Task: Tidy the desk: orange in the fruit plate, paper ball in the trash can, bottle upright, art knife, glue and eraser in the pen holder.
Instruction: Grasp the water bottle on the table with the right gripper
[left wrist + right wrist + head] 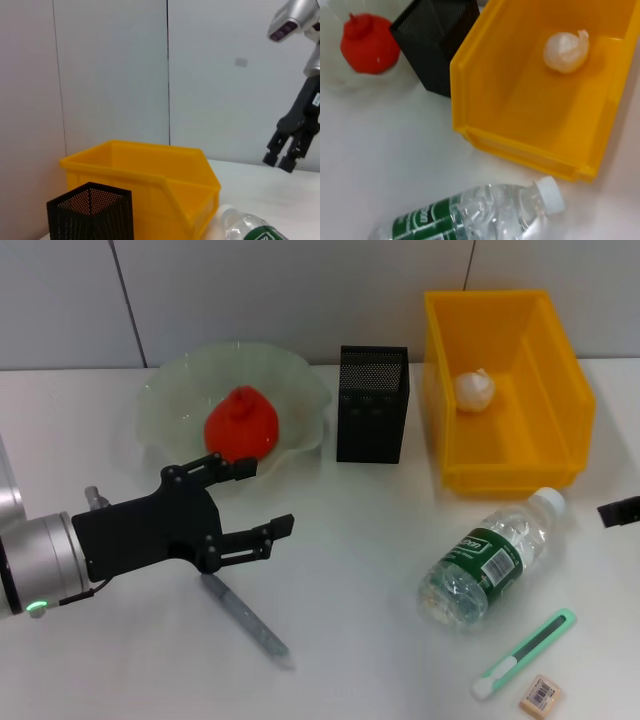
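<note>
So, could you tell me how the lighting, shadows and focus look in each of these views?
Head view: soft, even light; the left gripper throws a faint shadow on the table, and the bottle shows small glints. Left wrist view: the wall is evenly lit, the pen holder is sharp. Right wrist view: mildly soft, the bin rim brightly lit.

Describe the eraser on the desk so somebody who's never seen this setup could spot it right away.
Start at the yellow bin at the back right of the white desk, then come forward past the plastic bottle lying on its side. Just in front of it lies a mint-green art knife, and the eraser sits by the knife's near end. It is the small tan block with a printed barcode, the smallest item there.
</note>
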You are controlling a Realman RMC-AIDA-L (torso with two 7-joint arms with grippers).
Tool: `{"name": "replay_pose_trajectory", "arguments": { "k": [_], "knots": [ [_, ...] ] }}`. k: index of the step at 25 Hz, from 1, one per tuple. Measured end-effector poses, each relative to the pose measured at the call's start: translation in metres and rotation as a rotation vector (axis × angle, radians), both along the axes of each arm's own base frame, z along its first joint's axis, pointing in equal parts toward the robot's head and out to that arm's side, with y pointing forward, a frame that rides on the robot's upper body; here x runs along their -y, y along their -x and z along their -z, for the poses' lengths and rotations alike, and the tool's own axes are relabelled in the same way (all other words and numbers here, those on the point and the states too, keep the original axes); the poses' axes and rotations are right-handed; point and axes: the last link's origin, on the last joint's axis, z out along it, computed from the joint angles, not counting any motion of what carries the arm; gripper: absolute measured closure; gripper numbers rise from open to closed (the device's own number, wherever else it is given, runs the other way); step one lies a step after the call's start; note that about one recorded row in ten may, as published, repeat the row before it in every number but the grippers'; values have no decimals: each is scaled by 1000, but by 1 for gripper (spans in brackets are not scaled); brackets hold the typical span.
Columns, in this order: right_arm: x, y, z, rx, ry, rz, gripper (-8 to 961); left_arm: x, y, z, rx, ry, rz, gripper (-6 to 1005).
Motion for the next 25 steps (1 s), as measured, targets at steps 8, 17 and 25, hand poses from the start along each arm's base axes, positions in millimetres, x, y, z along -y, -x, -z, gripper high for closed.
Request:
{"name": "replay_pose_trajectory", "arguments": {
  "k": [8,17,25],
  "knots": [
    [-16,24,-12,107,13,5,169,2,1,1,0,6,-2,171],
    [-22,32,-7,214,96,-137,170,5,4,1,0,4,-4,171],
    [-29,21,0,299,149,-310,170,5,5,1,2,5,-11,171]
  ]
}}
